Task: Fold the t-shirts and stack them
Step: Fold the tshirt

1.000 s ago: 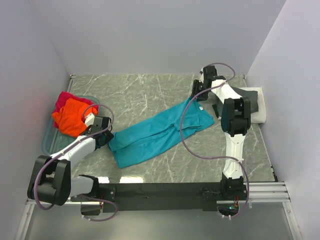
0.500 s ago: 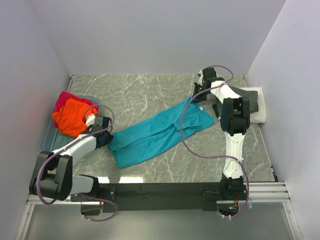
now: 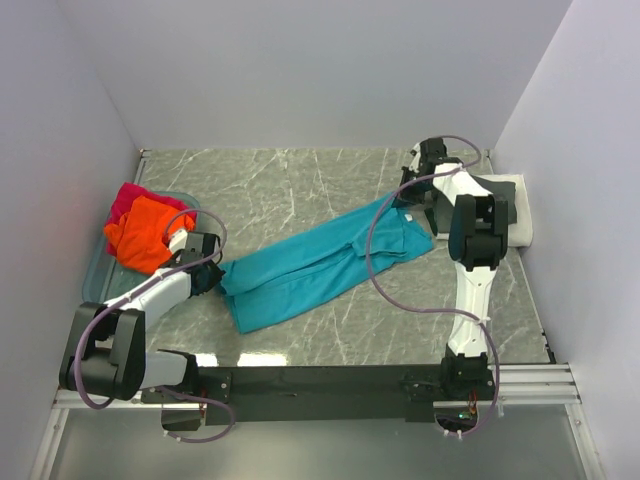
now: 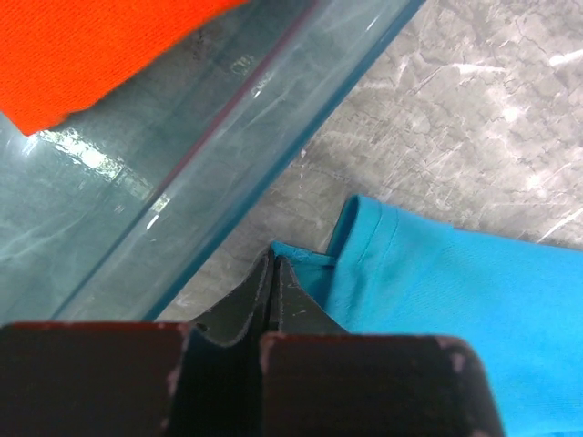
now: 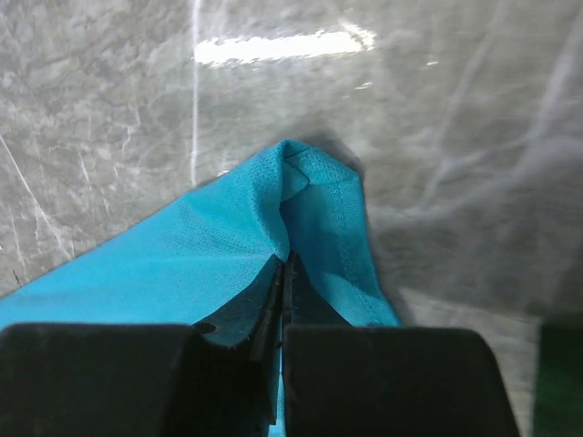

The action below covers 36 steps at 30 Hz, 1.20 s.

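Observation:
A teal t-shirt (image 3: 320, 262) lies stretched slantwise across the marble table (image 3: 290, 185). My left gripper (image 3: 213, 276) is shut on its far-left corner, right beside the tub. In the left wrist view the fingertips (image 4: 271, 266) pinch the teal hem (image 4: 310, 264). My right gripper (image 3: 408, 196) is shut on the shirt's far-right corner, and the right wrist view shows the teal cloth (image 5: 209, 264) bunched up between the closed jaws (image 5: 285, 266). An orange t-shirt (image 3: 150, 232) and a magenta-red one (image 3: 128, 198) are heaped in the tub.
The clear bluish tub (image 3: 95, 285) stands at the left wall, its rim (image 4: 228, 164) close to my left fingers. A dark grey shirt (image 3: 507, 198) on a white one (image 3: 522, 232) lies folded at the right wall, just behind the right arm.
Both grippers have closed on the teal shirt's corners. The right gripper has shifted right and slightly to the front, drawing that end of the shirt with it.

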### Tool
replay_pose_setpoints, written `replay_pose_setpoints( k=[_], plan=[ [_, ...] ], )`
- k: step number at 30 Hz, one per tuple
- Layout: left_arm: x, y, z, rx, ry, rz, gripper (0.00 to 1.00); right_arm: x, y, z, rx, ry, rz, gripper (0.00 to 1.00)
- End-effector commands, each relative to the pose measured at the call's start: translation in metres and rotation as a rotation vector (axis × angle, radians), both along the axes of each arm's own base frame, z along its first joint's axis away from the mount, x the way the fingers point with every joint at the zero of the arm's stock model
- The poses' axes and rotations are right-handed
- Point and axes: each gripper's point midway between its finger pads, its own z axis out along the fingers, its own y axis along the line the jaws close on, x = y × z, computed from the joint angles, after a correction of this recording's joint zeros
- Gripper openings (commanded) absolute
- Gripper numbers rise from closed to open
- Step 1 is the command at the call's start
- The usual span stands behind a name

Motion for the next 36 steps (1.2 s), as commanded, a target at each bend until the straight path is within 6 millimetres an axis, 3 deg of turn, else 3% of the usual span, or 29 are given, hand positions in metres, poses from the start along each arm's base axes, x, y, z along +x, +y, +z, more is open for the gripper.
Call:
replay_pose_setpoints(
  k=[1,8,15,18,22,26,30,36],
  plan=[
    [0.005,0.002,0.009,-0.005,-0.034,0.019,0.01,0.009,-0.004,0.013,0.014,-0.048,-0.010,0.00],
    [0.004,0.006,0.019,0.006,-0.064,0.033,0.01,0.008,-0.004,0.009,0.022,-0.039,-0.007,0.00],
    [0.025,-0.012,0.037,-0.076,-0.146,-0.012,0.40,0.007,0.000,0.009,0.037,-0.036,0.006,0.00],
    [0.029,-0.010,0.033,-0.057,-0.117,-0.010,0.46,0.007,0.000,0.010,0.039,-0.037,0.012,0.00],
    [0.033,-0.012,0.024,-0.061,-0.104,-0.014,0.46,0.005,0.000,0.010,0.038,-0.032,0.013,0.00],
    [0.033,-0.012,0.029,-0.084,-0.143,0.017,0.33,0.004,0.000,0.008,0.038,-0.026,0.017,0.00],
    [0.031,-0.009,0.037,-0.078,-0.172,0.024,0.37,0.004,0.001,0.007,0.040,-0.020,0.020,0.00],
    [0.036,-0.022,0.020,-0.123,-0.120,-0.024,0.41,0.003,0.000,0.007,0.042,-0.018,0.024,0.00]
  ],
)
